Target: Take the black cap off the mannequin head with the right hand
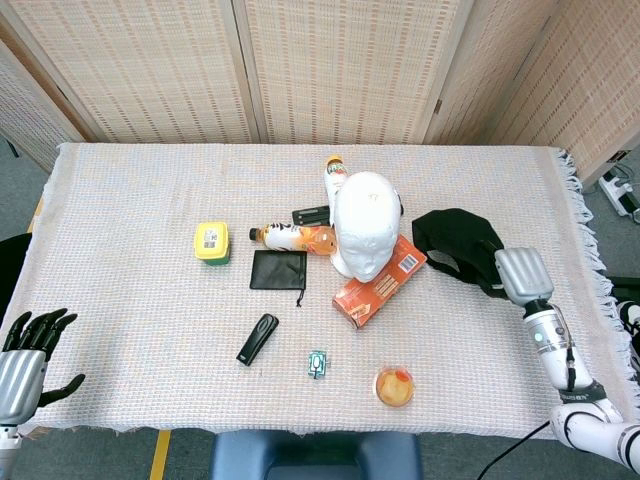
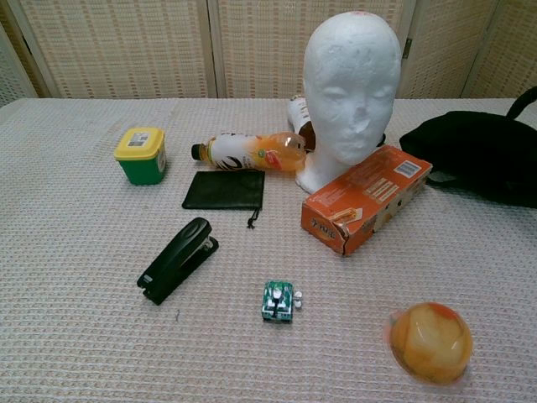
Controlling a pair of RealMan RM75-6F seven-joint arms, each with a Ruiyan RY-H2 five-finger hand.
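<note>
The white mannequin head [image 1: 365, 235] stands bare at the table's middle, also seen face-on in the chest view [image 2: 351, 84]. The black cap [image 1: 455, 240] lies on the tablecloth to its right, off the head, and appears low at the right edge in the chest view [image 2: 478, 151]. My right hand [image 1: 520, 275] sits at the cap's near right edge, its dark fingers still on the cap's rim. My left hand [image 1: 25, 350] hangs past the table's front left corner, fingers spread and holding nothing.
An orange box [image 1: 380, 280] leans against the head's base. A juice bottle [image 1: 295, 238], black pouch [image 1: 278, 269], yellow-lidded tub [image 1: 211, 242], stapler [image 1: 258, 339], small green toy [image 1: 318, 365] and orange ball [image 1: 395, 386] are scattered left and in front.
</note>
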